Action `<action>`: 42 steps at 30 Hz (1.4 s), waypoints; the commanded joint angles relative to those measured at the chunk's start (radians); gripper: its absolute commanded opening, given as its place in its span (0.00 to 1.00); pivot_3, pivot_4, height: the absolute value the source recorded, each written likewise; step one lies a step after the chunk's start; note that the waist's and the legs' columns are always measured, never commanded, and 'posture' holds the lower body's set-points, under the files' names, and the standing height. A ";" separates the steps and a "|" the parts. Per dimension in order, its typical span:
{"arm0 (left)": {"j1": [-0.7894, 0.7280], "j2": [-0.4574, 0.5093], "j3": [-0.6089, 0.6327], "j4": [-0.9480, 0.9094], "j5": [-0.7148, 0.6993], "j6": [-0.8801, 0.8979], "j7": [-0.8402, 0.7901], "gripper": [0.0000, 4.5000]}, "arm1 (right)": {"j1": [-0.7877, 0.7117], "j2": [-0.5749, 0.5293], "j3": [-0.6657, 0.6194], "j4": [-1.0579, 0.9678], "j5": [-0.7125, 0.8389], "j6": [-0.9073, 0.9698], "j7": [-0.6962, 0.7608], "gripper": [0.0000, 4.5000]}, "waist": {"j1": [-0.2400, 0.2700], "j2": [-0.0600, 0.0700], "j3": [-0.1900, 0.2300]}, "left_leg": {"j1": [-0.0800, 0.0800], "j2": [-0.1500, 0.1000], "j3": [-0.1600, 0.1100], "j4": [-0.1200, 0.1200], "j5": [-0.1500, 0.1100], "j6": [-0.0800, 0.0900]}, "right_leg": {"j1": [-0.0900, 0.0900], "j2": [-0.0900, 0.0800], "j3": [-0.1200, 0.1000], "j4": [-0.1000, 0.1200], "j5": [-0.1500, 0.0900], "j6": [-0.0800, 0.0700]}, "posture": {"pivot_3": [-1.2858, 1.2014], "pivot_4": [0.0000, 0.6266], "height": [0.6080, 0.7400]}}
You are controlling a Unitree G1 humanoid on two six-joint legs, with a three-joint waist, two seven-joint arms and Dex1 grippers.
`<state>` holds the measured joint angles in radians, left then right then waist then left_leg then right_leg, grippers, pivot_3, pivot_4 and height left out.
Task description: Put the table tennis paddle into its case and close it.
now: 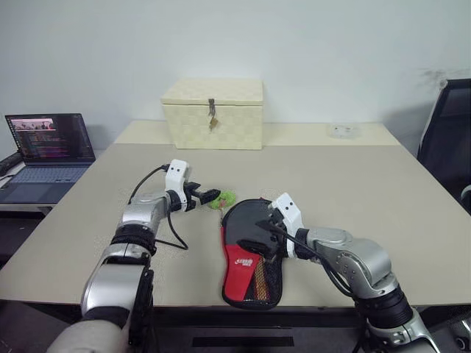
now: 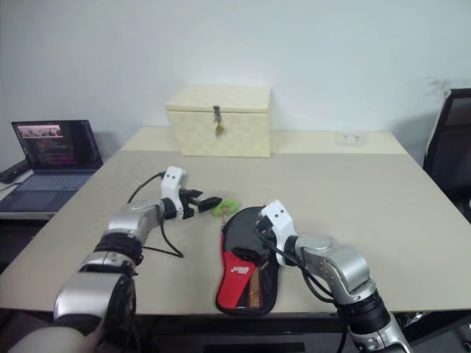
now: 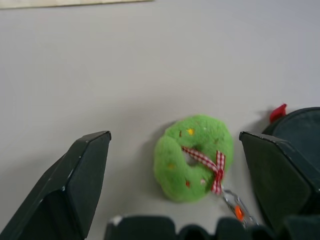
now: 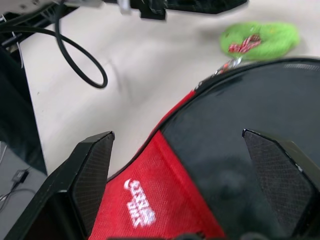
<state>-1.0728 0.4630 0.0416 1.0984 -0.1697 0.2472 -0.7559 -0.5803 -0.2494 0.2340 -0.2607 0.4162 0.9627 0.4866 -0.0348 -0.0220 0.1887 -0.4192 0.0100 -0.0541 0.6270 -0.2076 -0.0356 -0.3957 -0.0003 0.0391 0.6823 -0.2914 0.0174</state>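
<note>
Beige surface point(image 1: 383, 198) against white wall. Black case point(image 1: 250, 254) with red mesh handle section lies flat at near edge. Left end effector point(image 1: 212, 195) wide open, empty, around green plush tag point(image 3: 192, 157). Right end effector point(image 4: 187, 170) wide open, empty, above case.

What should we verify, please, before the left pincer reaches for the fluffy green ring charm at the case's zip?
1. Left pincer open: ok.
2. Fluffy green ring charm lying between its fingers: ok, not yet touched.
3. Flat black fabric paddle case with red mesh handle section lying flat on the beige table: ok.
4. Right pincer open above the case: ok, holding nothing.
5. Paddle fully inside the case: cannot tell.
6. Zip shut: cannot tell.
</note>
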 commanded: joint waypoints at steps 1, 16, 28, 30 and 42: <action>-0.063 -0.008 -0.005 0.076 0.041 -0.062 -0.021 1.00 | -0.026 0.038 0.031 0.051 -0.063 -0.086 -0.038 1.00 | -0.001 0.000 0.000 | 0.000 0.000 0.000 0.000 0.000 0.000 | 0.000 0.000 0.000 0.000 0.000 0.000 | 0.52 0.24 1.00; -0.089 -0.078 -0.005 0.197 0.142 -0.091 0.003 1.00 | 0.013 0.071 0.063 0.148 -0.189 -0.121 -0.086 1.00 | 0.002 0.000 0.000 | -0.002 0.000 0.000 0.001 0.000 0.000 | -0.002 0.000 0.000 0.002 0.000 0.000 | 0.52 0.24 1.00; -0.081 -0.107 0.020 0.211 0.161 -0.100 0.059 0.30 | -0.014 0.079 0.055 0.154 -0.227 -0.138 -0.101 1.00 | 0.002 0.000 0.000 | -0.002 0.000 0.001 0.002 0.000 0.000 | -0.004 0.000 0.001 0.007 0.000 0.000 | 0.52 0.24 1.00; -0.079 -0.105 0.023 0.211 0.161 -0.100 0.060 0.15 | -0.037 0.090 0.051 0.171 -0.237 -0.151 -0.105 1.00 | 0.002 0.000 0.000 | -0.002 0.000 0.001 0.003 0.000 -0.001 | -0.005 0.000 0.001 0.009 0.000 0.000 | 0.52 0.24 1.00; -0.055 -0.098 0.031 0.198 0.162 -0.090 0.048 0.00 | -0.189 0.189 0.065 0.641 -0.340 -0.358 -0.104 1.00 | -0.007 -0.001 -0.001 | -0.001 0.000 0.003 0.003 0.001 -0.002 | -0.008 0.000 0.003 0.015 0.000 0.000 | 0.52 0.24 1.00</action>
<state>-1.1341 0.3548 0.0724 1.3068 -0.0161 0.1624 -0.7078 -0.7626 -0.0652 0.2974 0.3313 0.0970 0.6194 0.3903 -0.0414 -0.0229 0.1879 -0.4200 0.0099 -0.0508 0.6304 -0.2064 -0.0370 -0.4040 -0.0005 0.0427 0.6978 -0.2914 0.0170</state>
